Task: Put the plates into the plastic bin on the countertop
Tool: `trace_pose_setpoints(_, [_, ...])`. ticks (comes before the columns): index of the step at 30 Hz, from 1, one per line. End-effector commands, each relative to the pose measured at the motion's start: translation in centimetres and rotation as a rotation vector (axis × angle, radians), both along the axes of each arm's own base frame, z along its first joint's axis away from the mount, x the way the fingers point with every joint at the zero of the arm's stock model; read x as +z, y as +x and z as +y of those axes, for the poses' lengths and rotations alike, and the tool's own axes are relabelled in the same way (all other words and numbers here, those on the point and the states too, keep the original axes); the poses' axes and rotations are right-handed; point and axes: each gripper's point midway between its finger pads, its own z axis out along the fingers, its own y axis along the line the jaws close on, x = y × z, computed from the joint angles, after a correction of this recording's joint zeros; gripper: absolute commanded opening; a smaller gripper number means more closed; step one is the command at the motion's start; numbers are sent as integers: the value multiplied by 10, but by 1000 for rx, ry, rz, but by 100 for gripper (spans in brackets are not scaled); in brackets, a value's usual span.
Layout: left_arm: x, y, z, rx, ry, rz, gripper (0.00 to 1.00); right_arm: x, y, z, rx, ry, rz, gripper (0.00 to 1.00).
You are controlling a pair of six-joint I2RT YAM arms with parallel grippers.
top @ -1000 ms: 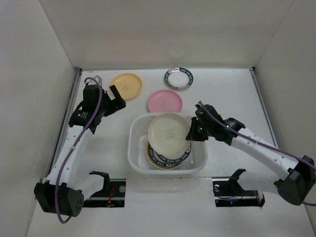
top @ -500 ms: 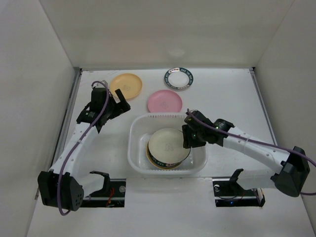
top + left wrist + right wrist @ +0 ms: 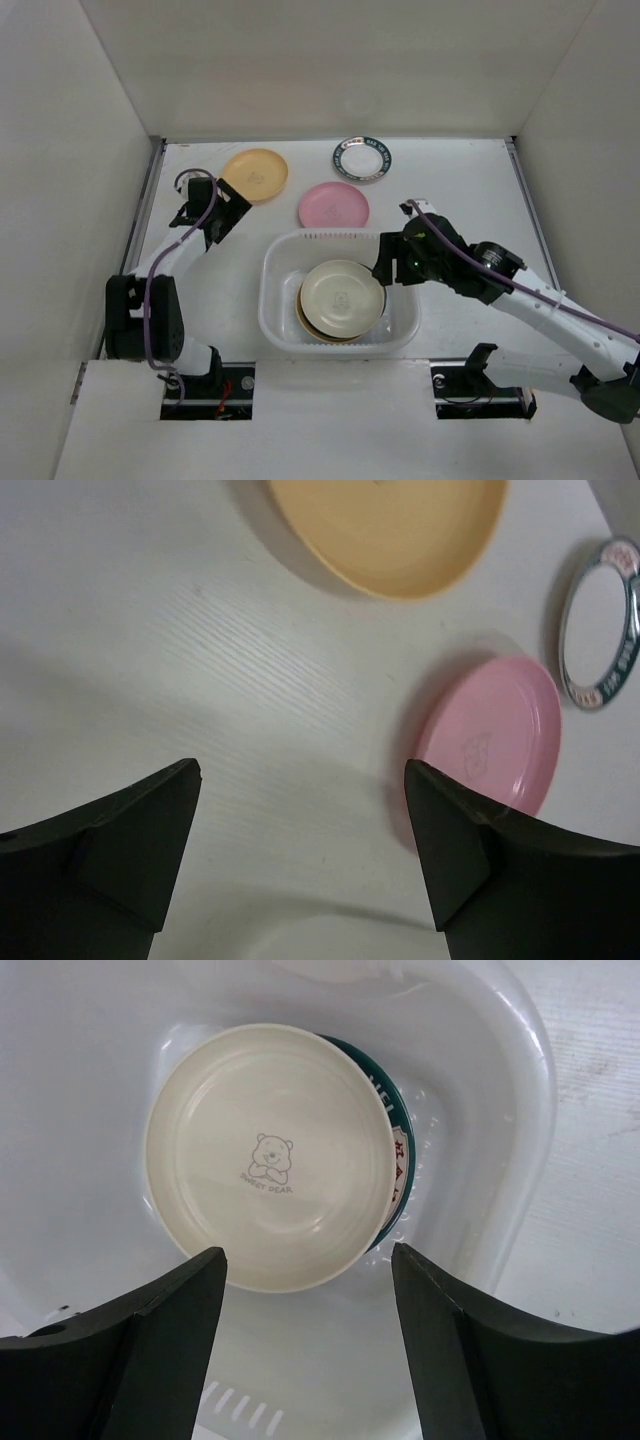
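The plastic bin (image 3: 272,300) sits mid-countertop (image 3: 450,185). In it a cream plate (image 3: 341,297) lies on top of a stack; a green-rimmed plate (image 3: 398,1138) peeks out beneath it. My right gripper (image 3: 386,262) hovers open over the bin's right side, nothing between its fingers, the cream plate (image 3: 268,1155) just beyond them. Three plates lie on the countertop behind the bin: yellow-orange (image 3: 255,174), pink (image 3: 333,204) and green-rimmed white (image 3: 362,158). My left gripper (image 3: 228,210) is open and empty over bare countertop, just short of the yellow-orange plate (image 3: 390,530), with the pink plate (image 3: 495,730) by its right finger.
White walls enclose the countertop on the left, back and right. The green-rimmed plate (image 3: 600,630) lies at the far right of the left wrist view. The bin's wall (image 3: 490,1110) curves close to my right finger.
My right gripper opened and let go of the cream plate, which now lies flat on the stack in the bin. My left gripper moved forward and lower toward the yellow-orange plate.
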Motion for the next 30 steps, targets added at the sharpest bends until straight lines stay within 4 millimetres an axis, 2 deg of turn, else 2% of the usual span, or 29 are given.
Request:
trace_pose_setpoints(1, [-10,32,21,176,-139,-58,80,17,3,-3,-14,16,-50,73])
trace_pose_setpoints(5, [-28,64,30,247,-199,-59,76,19,2,-6,-28,27,-57,73])
trace_pose_setpoints(11, [-41,108,26,276,-253,-55,69,23,-1,-10,-42,51,-66,73])
trace_pose_setpoints(21, [-70,140,28,327,-287,-8,52,24,6,-29,-107,62,-79,72])
trace_pose_setpoints(26, [-83,148,32,351,-293,13,33,26,13,-38,-139,61,-89,72])
trace_pose_setpoints(29, [-87,153,36,362,-294,24,14,25,16,-40,-147,56,-92,72])
trace_pose_setpoints(30, [-88,154,37,364,-296,26,10,24,16,-40,-147,56,-92,72])
